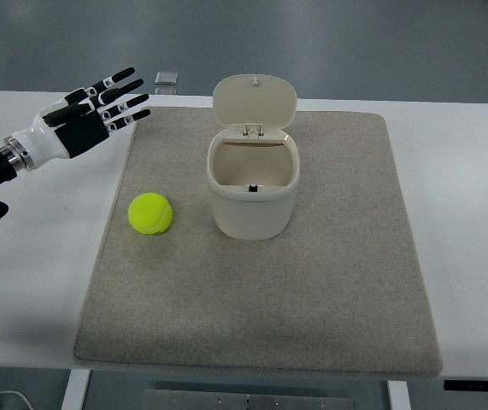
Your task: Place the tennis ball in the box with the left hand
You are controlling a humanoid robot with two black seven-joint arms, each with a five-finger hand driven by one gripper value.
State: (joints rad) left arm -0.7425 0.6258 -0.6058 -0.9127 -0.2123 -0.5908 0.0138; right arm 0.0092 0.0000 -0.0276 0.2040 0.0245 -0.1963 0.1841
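Top view, for your log: left hand (98,107) sat over the table's (38,256) far-left area, fingers (124,96) spread straight and holding nothing, pointing toward the box. Tennis ball (150,213) lay on the grey mat (261,290), left of the box (253,190) and near it, not touching. It was well apart from the hand. Box stood upright mid-mat, lid (254,102) flipped up at the back, mouth open. You had no right arm in frame. Small clear item (167,78) sat past the table's far edge; couldn't tell what.
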